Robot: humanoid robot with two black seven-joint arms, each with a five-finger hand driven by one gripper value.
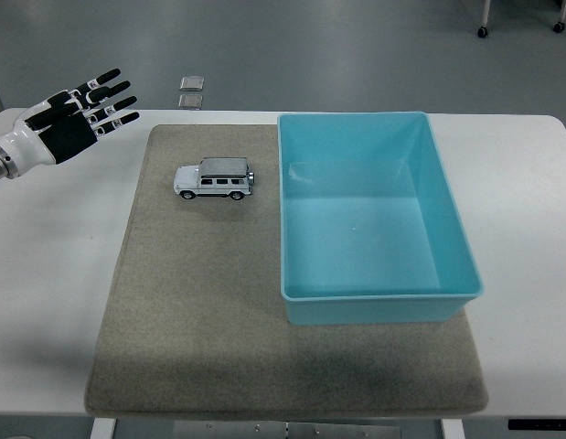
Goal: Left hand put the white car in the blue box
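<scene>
A small white toy car [214,179] with a grey roof stands on its wheels on the beige mat [200,302], just left of the blue box [374,302]. The box is an empty light-blue rectangular tub sitting on the mat's right half. My left hand [77,114] hovers at the upper left, over the table's far left corner, well to the left of the car and apart from it. Its fingers are spread flat and hold nothing. My right hand does not show.
The mat lies on a white table [45,274]. Two small grey squares [191,91] lie on the floor beyond the table's far edge. Wheeled furniture legs [484,27] stand at the top right.
</scene>
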